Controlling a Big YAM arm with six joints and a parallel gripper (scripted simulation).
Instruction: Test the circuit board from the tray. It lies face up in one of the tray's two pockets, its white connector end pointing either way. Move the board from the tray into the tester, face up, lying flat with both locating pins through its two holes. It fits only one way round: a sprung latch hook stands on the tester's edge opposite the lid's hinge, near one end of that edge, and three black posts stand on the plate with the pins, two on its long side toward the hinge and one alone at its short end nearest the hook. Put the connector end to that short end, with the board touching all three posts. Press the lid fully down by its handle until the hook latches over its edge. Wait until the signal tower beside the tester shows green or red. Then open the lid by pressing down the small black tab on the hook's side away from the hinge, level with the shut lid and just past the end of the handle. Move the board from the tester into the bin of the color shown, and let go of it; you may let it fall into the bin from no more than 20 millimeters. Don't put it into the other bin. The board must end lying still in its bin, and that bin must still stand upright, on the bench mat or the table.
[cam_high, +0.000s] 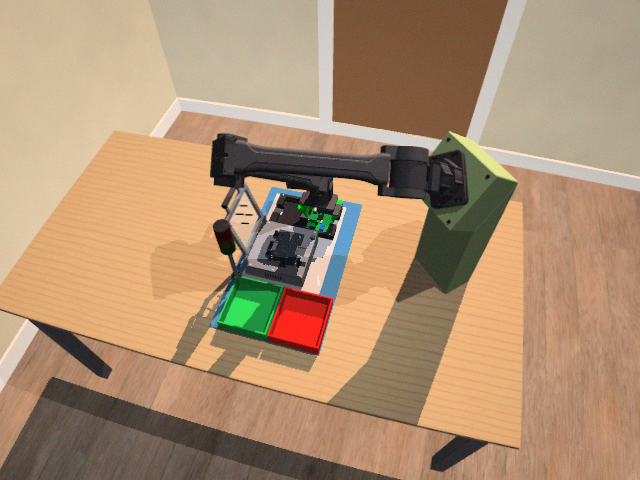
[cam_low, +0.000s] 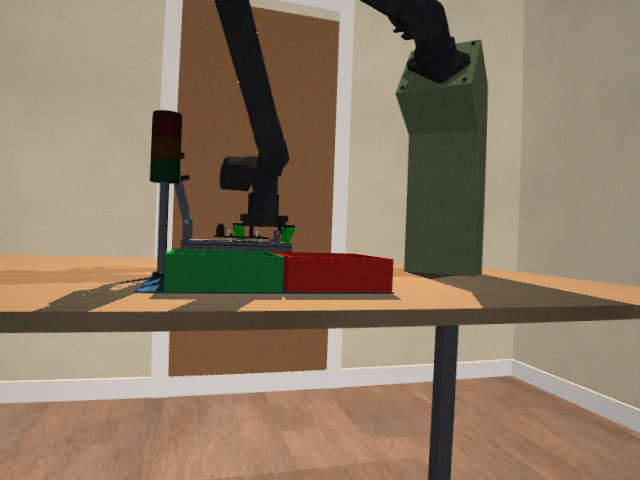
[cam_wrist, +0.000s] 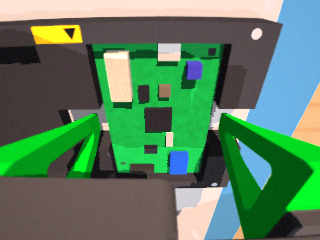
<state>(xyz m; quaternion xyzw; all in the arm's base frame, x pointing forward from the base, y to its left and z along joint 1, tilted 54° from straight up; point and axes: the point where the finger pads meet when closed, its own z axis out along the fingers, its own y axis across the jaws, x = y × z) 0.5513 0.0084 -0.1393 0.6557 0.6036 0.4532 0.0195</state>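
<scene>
Wooden table (cam_high: 103, 217) carries the tray (cam_wrist: 50, 75); the board (cam_wrist: 155, 107) lies in its pocket, long axis twelve-to-six, between the gripper's (cam_wrist: 157, 150) wide-open, empty fingers at nine and three.

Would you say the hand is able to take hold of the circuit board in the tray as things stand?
Probably yes. The hand is open and holds nothing, its green fingers straddling the circuit board in its tray pocket. Nothing lies over the board, and gaps at both long edges seem to leave the fingers room.
</scene>
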